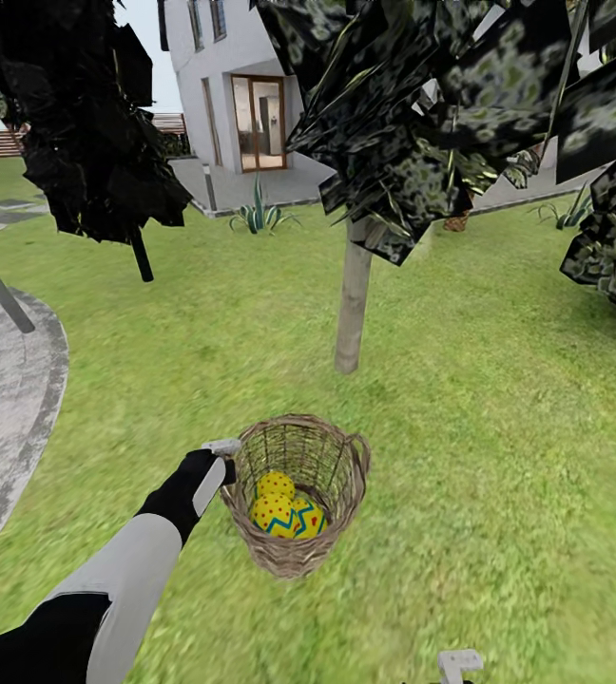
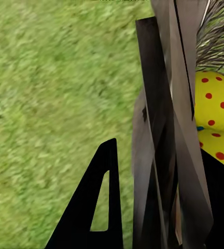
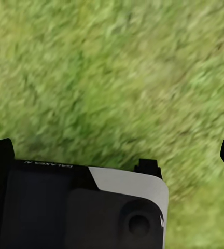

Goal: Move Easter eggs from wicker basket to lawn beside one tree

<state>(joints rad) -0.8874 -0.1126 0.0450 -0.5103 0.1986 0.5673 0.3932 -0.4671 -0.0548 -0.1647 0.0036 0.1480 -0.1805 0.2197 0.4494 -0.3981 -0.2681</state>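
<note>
Easter eggs point(image 1: 284, 508), lower centre, in wicker basket point(image 1: 341, 475): smooth, rounded, likely slippery; grip yours across the middle. Left end effector point(image 1: 221, 448) at the rim, opening indiscernible.

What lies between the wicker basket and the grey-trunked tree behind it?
Only bare lawn between the wicker basket and the tree, per the head view.

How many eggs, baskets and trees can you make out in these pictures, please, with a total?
Easter eggs: 3, all lying in the basket
wicker basket: 1
tree with pale trunk: 1
black-leaved tree with thin dark trunk: 1
Total: 6
</note>
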